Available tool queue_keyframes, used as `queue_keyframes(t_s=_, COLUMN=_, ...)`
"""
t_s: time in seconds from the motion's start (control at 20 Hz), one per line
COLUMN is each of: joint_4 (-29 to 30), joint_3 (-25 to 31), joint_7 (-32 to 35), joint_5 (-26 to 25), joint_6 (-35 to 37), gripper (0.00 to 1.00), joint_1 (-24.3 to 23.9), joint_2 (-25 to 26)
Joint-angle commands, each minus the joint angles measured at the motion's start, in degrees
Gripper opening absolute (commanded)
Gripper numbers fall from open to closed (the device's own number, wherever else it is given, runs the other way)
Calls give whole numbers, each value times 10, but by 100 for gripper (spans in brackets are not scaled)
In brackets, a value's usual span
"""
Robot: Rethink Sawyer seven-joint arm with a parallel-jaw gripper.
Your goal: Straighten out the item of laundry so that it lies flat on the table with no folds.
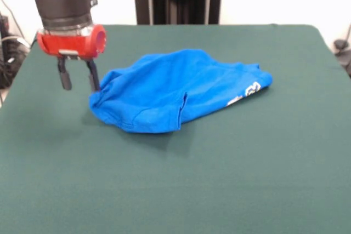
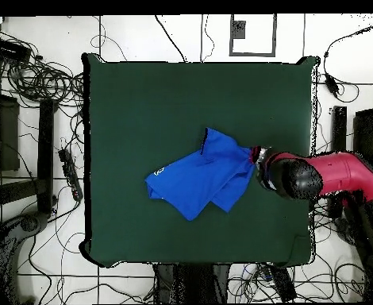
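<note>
clearly the blue t-shirt (image 1: 178,91) lies bunched near the middle of the green worktop (image 1: 263,179), folded over itself into a low mound, with a seam edge standing up along its front and a bit of white print peeking out at one end. in the overhead view the shirt (image 2: 199,181) shows as a doubled-over patch with one flap laid across another, well away from every edge of the worktop (image 2: 142,103). the pincer (image 1: 78,80) hangs just beside the end of the shirt opposite the print, its two dark fingers (image 1: 65,78) spread apart with nothing between them, tips close above the cloth-covered surface. the shirt looks light, thin and limp, so it should lift with almost no effort, sag from wherever it is held and drag the rest along rather than hold any shape. it probably slides little on the felt-like cover, which would help a pull spread it out. a sensible hold seems to be the rumpled edge nearest the pincer, pinching only the top layer so the fold can be peeled back; taking both layers would likely just shift the whole mound.
</note>
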Motion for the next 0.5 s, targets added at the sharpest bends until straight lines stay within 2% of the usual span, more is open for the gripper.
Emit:
queue_keyframes(t_s=0.05, joint_4=77, joint_3=-41, joint_7=90, joint_5=62, joint_6=21, gripper=100, joint_1=94, joint_2=-143)
queue_keyframes(t_s=0.3, joint_4=91, joint_3=-66, joint_7=105, joint_5=122, joint_6=37, gripper=100, joint_1=143, joint_2=-158)
queue_keyframes(t_s=0.5, joint_4=93, joint_3=-90, joint_7=92, joint_5=139, joint_6=14, gripper=100, joint_1=172, joint_2=-147)
